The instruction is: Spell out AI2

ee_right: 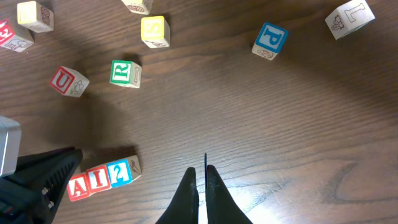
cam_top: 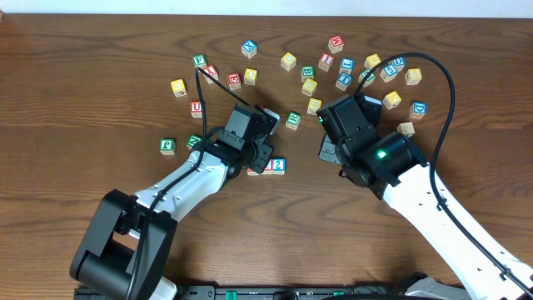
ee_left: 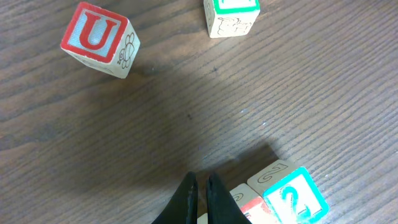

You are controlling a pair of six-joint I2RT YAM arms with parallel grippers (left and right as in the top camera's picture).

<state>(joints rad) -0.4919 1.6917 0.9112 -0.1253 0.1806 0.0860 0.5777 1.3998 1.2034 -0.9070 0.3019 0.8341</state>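
Three touching cubes, A point(ee_right: 78, 186), I point(ee_right: 98, 179), 2 point(ee_right: 119, 173), form one straight row.

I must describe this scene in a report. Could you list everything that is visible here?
A cube: one, red, first in the row.
I cube: one, red, middle of the row.
2 cube: one, blue, last in the row.
loose cubes: more than twenty; red, blue, green, yellow; scattered over the far part of the table.
table: one, dark brown wood, under everything.
left arm: one, white and black, reaching from the near left.
right arm: one, white and black, reaching from the near right.
left gripper: one, black, shut, empty, beside the row.
right gripper: one, black, shut, empty, over bare table.
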